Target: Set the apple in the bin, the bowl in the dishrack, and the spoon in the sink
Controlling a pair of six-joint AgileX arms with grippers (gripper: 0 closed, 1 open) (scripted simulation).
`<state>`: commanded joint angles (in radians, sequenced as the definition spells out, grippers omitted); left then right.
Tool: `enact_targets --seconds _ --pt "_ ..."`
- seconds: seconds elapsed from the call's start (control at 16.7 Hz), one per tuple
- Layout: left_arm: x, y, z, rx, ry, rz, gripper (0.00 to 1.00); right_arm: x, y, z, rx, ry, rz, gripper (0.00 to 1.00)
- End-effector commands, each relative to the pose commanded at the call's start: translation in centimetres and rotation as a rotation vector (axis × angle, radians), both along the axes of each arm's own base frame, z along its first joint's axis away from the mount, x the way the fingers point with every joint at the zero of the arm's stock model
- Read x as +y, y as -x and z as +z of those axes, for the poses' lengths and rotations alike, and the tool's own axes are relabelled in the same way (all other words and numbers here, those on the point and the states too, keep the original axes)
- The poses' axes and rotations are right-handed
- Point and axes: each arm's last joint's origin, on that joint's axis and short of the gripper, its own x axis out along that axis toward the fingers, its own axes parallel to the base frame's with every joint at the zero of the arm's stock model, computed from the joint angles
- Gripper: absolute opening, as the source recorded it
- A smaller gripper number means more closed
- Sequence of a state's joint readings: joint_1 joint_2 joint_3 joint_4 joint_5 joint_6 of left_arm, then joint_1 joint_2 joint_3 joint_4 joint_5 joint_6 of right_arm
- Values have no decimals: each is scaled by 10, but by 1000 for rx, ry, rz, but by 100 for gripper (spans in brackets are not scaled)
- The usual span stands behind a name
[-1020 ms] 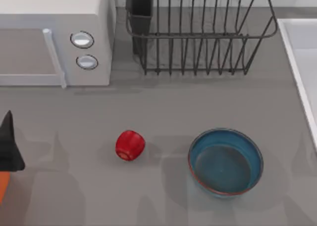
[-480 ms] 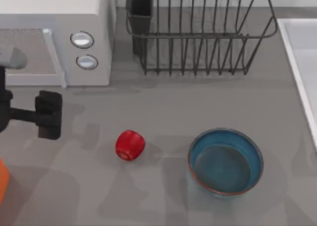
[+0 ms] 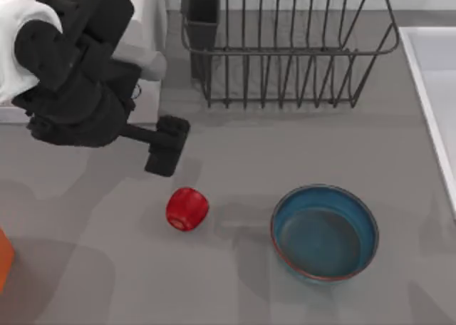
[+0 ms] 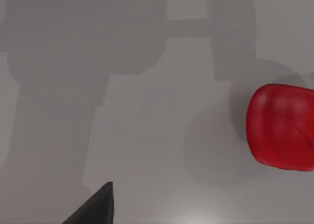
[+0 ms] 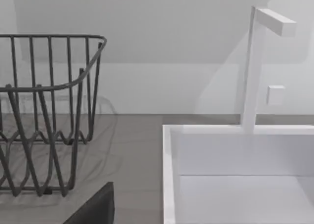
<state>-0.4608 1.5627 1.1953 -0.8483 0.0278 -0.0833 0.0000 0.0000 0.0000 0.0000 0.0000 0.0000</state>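
Observation:
The red apple (image 3: 187, 209) lies on the grey table left of centre, and it also shows in the left wrist view (image 4: 282, 128). My left gripper (image 3: 168, 148) hangs just up and left of the apple, apart from it. The blue bowl (image 3: 324, 231) stands upright to the apple's right. At the back stands the wire dishrack (image 3: 285, 47), with the white sink (image 3: 427, 83) at the right edge. A dark part of my right gripper (image 5: 95, 207) shows between the dishrack (image 5: 49, 111) and the sink (image 5: 169, 175). The spoon is out of view.
My left arm covers most of the white microwave (image 3: 153, 26) at the back left. An orange corner (image 3: 3, 257) pokes in at the left edge; I cannot tell what it is. A white faucet (image 5: 255, 67) rises behind the sink.
My left arm has swung in from the left edge, carrying its gripper rightward to just beside the apple. The apple and bowl have not moved.

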Motion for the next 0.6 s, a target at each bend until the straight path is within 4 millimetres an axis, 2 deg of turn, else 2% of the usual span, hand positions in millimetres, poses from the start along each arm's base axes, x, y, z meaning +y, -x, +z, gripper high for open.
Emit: enact_targets --seconds 0.18,0.36,0.6 --pt "-33 -22 -21 140 -68 -48 100 0 0 0 0 0 0 100" --pt "-59 -35 -42 245 -126 -84 100 0 0 0 0 0 0 100" --pt "-76 -42 -59 315 -169 -108 100 0 0 0 0 0 0 100"
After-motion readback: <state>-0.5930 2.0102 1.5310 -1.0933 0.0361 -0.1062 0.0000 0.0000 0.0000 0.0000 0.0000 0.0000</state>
